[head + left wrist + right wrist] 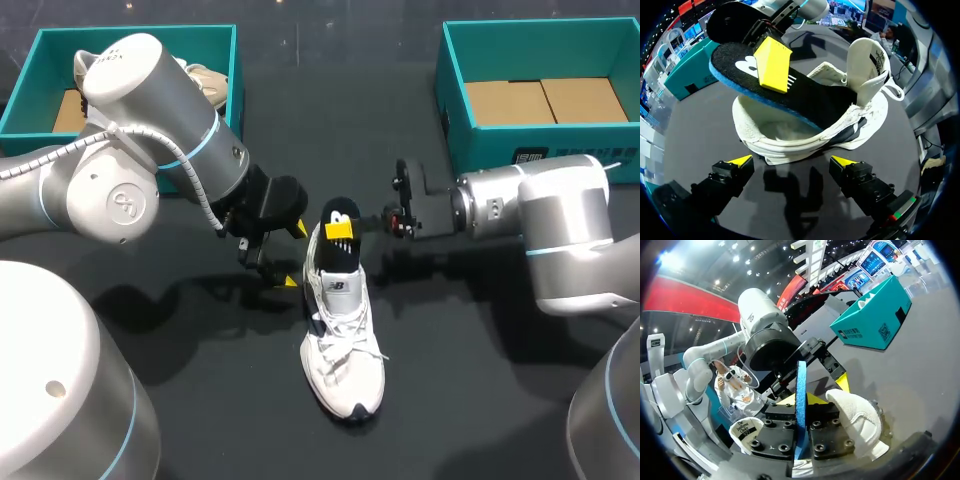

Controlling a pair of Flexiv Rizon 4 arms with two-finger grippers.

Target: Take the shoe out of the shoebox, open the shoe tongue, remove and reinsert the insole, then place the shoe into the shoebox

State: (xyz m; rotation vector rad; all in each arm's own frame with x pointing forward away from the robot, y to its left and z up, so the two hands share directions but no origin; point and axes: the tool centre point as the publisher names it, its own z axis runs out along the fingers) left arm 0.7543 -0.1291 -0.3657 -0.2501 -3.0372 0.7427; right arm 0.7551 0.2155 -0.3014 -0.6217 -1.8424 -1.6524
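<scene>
Here, your right claw (342, 232) is clamped on the black insole (335, 258), which sticks half out of the heel of the white sneaker (343, 350) lying mid-surface (200, 400). Your left claw (294, 255) hangs, fingers apart, at the sneaker's ten o'clock. A teal shoebox (520, 150) sits at its two o'clock.

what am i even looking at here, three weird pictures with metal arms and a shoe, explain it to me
Two robot arms work at a black table. One picture looks down from above; the two round ones come from cameras on each arm's wrist. A white shoe lies in the middle, with a left box and a right box behind. The right gripper pinches the shoe's black insole, one end raised out of the shoe. The left gripper is open, holding nothing.
</scene>
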